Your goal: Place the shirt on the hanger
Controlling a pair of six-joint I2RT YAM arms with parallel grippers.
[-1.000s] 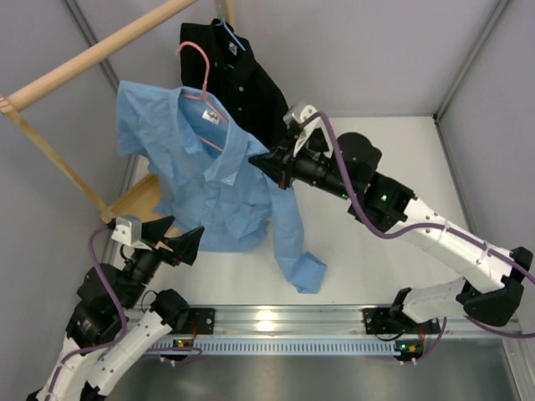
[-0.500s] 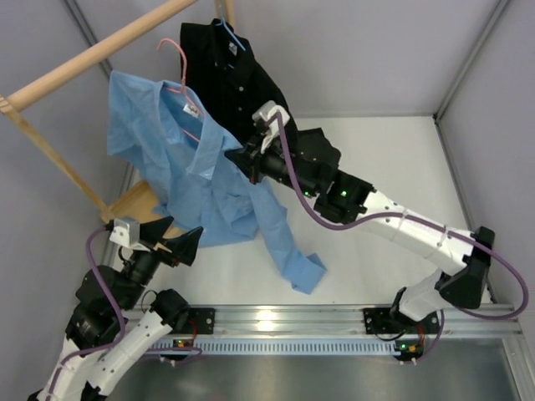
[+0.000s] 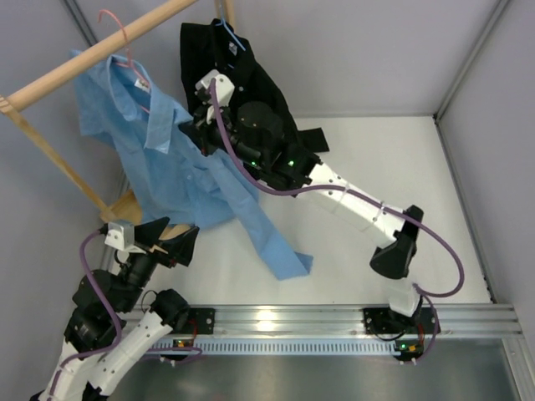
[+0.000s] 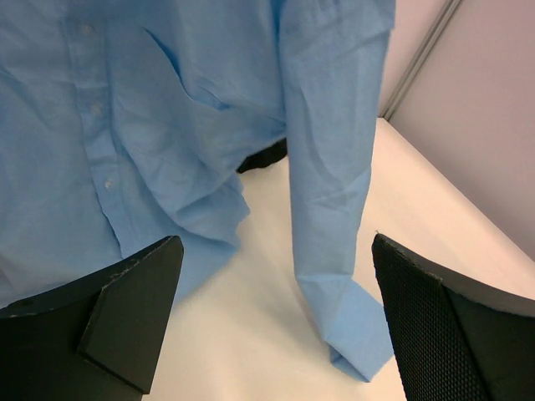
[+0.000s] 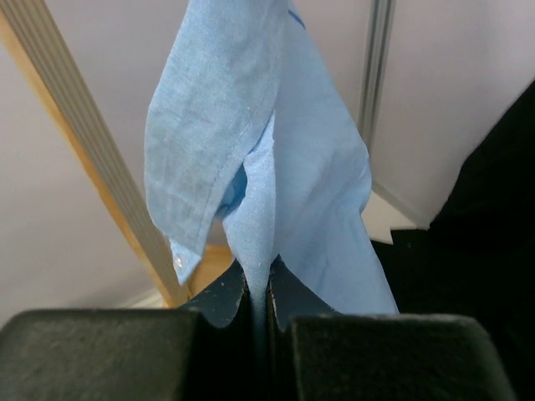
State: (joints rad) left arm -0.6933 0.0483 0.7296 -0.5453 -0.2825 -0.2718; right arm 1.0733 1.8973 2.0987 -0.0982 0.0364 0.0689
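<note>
The light blue shirt (image 3: 171, 171) hangs from the pink hanger (image 3: 124, 38), whose hook is up by the wooden rail (image 3: 84, 57); I cannot tell if the hook rests on it. One sleeve trails down onto the white table, cuff (image 3: 292, 266) lying flat. My right gripper (image 3: 195, 132) is shut on a fold of the shirt (image 5: 276, 150) near the collar, the cloth pinched between its fingertips (image 5: 259, 284). My left gripper (image 3: 173, 242) is low at the near left, open, with nothing between its fingers (image 4: 125, 309); the shirt's front (image 4: 125, 125) and hanging sleeve (image 4: 334, 167) are ahead of it.
A black shirt (image 3: 247, 75) hangs on a blue hanger (image 3: 231, 33) just right of the blue one, close behind my right arm. The rack's wooden post (image 5: 92, 175) and its base (image 3: 134, 205) stand at the left. Grey walls close in the table.
My right arm has carried the shirt and hanger up and to the left, to the wooden rail. The trailing sleeve has slid left across the table. The left arm has stayed put.
</note>
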